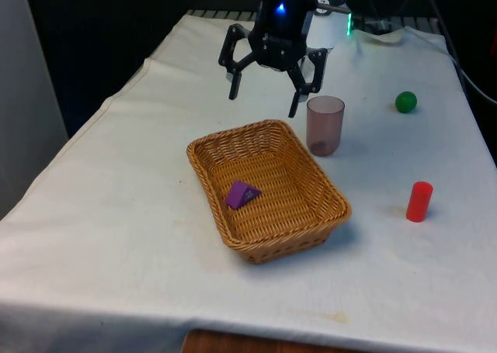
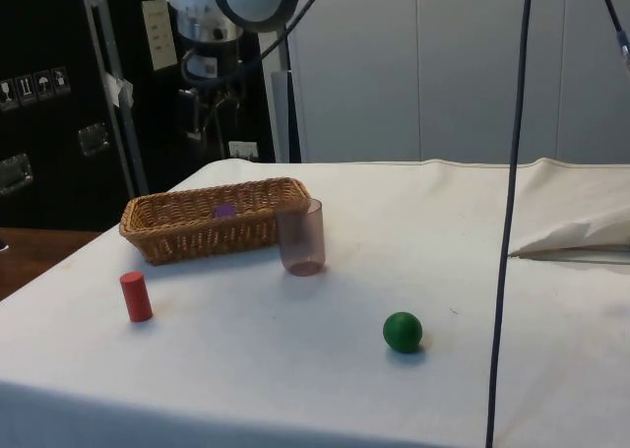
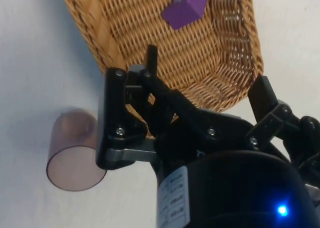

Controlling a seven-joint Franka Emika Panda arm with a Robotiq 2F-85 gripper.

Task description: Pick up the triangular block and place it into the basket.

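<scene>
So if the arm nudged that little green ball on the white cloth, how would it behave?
The small green ball would probably roll at a light touch, since it is round and sits free on the white cloth. The cloth may slow it somewhat. It looks hard to pinch squarely; the open black gripper could squeeze it out sideways.

Gripper [image 1: 266, 89] in upper centre of front view, raised off the bench, pointing down. Fingers [image 1: 233, 85] spread wide apart, nothing between them. Wrist tilted above it.
</scene>
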